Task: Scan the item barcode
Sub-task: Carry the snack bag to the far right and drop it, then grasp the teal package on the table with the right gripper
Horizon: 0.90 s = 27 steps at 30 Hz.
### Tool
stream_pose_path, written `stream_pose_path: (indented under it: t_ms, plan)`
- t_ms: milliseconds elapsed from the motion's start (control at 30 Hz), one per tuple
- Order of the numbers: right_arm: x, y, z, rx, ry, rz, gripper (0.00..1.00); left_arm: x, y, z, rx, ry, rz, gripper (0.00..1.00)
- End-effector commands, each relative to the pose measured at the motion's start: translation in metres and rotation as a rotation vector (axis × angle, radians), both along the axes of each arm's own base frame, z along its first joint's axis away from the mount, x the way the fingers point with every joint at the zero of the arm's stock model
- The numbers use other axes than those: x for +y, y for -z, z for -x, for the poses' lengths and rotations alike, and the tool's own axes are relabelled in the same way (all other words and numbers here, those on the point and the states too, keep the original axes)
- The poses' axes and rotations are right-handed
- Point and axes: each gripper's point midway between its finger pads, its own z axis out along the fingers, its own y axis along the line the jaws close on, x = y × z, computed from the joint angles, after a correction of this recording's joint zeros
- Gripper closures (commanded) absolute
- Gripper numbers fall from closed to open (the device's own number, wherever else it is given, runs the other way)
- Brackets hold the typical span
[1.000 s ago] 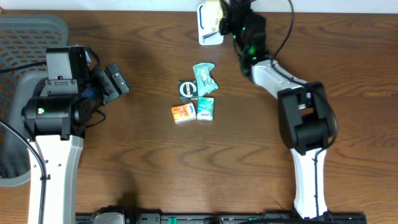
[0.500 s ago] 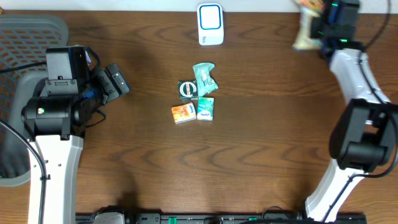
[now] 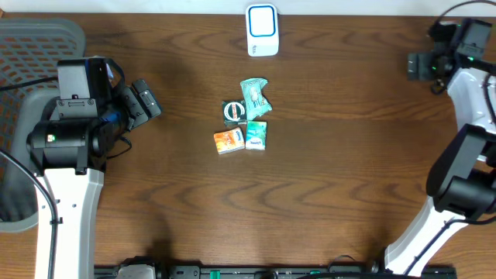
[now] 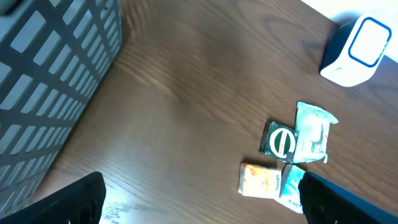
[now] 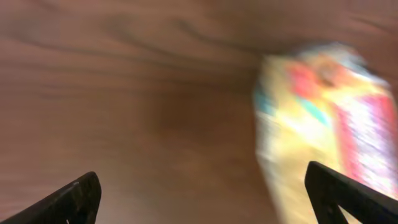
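Yellow snack packet [image 5: 323, 124], blurred, seen against the brown surface [image 3: 325, 194] just beyond the right end effector [image 5: 211, 196], no longer clamped as before, fingers now spread wide, arm swung farther right of the white scanner [image 3: 262, 29], left end effector [image 3: 145, 101] open, unmoved.

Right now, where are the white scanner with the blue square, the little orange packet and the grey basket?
White scanner with blue square [image 3: 263, 29]: overhead view, middle of its face.
Little orange packet [image 3: 229, 141]: overhead view, centre of its top.
Grey plastic basket [image 4: 50, 81]: left wrist view, on its gridded wall.
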Motion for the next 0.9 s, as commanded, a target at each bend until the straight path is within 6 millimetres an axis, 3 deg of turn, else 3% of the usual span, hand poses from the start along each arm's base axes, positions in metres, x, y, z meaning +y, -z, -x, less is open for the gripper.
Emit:
stream_pose_path:
  t_ms: [0,133,200,300,367,400,467,667,833,867]
  plan:
    - [0.092,-0.018,-0.023,-0.098,-0.181,-0.305,0.04,0.004,-0.004,0.0,-0.008,-0.001,-0.016,0.02]
    - [0.169,-0.036,-0.023,-0.117,-0.342,-0.544,0.07,0.004,-0.004,0.0,-0.008,-0.001,-0.016,0.02]
    - [0.21,-0.042,-0.014,-0.087,-0.428,-0.654,0.13,0.004,-0.004,0.0,-0.008,-0.001,-0.016,0.02]
    - [0.256,-0.037,0.003,0.004,-0.476,-0.735,0.15,0.004,-0.004,0.0,-0.008,-0.001,-0.016,0.02]
    - [0.283,-0.03,0.016,0.07,-0.506,-0.745,0.09,0.004,-0.004,0.0,-0.008,-0.001,-0.016,0.02]
    - [0.297,-0.027,0.024,0.103,-0.524,-0.749,0.01,0.004,-0.004,0.0,-0.008,-0.001,-0.016,0.02]
    - [0.325,-0.018,0.036,0.154,-0.566,-0.733,0.01,0.004,-0.004,0.0,-0.008,-0.001,-0.016,0.02]
    - [0.366,0.027,0.046,0.226,-0.54,-0.509,0.0,0.004,-0.004,0.0,-0.008,-0.001,-0.016,0.02]
    - [0.391,0.052,0.058,0.3,-0.491,-0.514,0.02,0.004,-0.004,0.0,-0.008,-0.001,-0.016,0.02]
    - [0.394,0.056,0.06,0.314,-0.477,-0.522,0.06,0.004,-0.004,0.0,-0.008,-0.001,-0.016,0.02]
